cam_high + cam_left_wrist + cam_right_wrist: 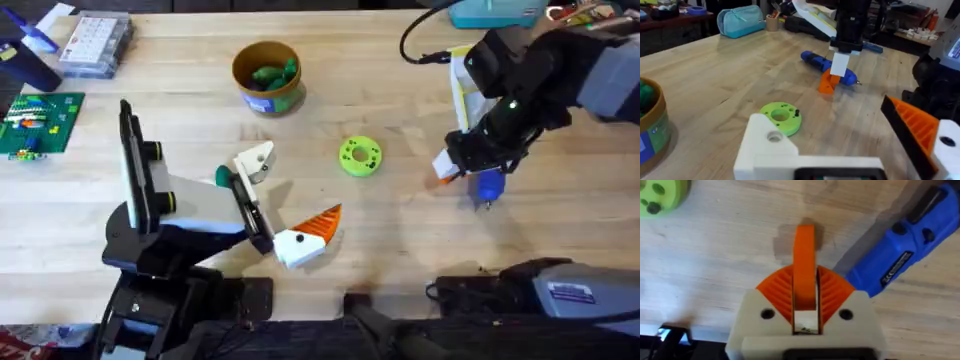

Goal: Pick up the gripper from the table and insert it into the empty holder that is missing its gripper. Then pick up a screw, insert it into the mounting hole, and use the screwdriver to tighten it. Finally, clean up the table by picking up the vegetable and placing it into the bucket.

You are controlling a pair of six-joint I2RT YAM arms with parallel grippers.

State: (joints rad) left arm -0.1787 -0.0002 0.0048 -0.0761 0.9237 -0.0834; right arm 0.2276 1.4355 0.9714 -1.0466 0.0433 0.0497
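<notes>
Right gripper (452, 168) sits low at the table, about 3 o'clock from the green disc (360, 156). Its orange pads are closed on an orange gripper piece held between them. The screwdriver (488, 186) lies flat just beside it, touching or nearly so (can't tell which).

Judgement: the screwdriver looks like hard plastic, light, rigid and a bit slick, and it may roll. Best hold is across the fat blue handle, not the thin tip.

Left gripper (292, 222) is at 7 o'clock from the disc, fingers spread wide, holding nothing.

Bucket (266, 75) stands at 11 o'clock from the disc with green vegetables (273, 73) already inside. The disc has a small dark screw (796, 113) on top.
</notes>
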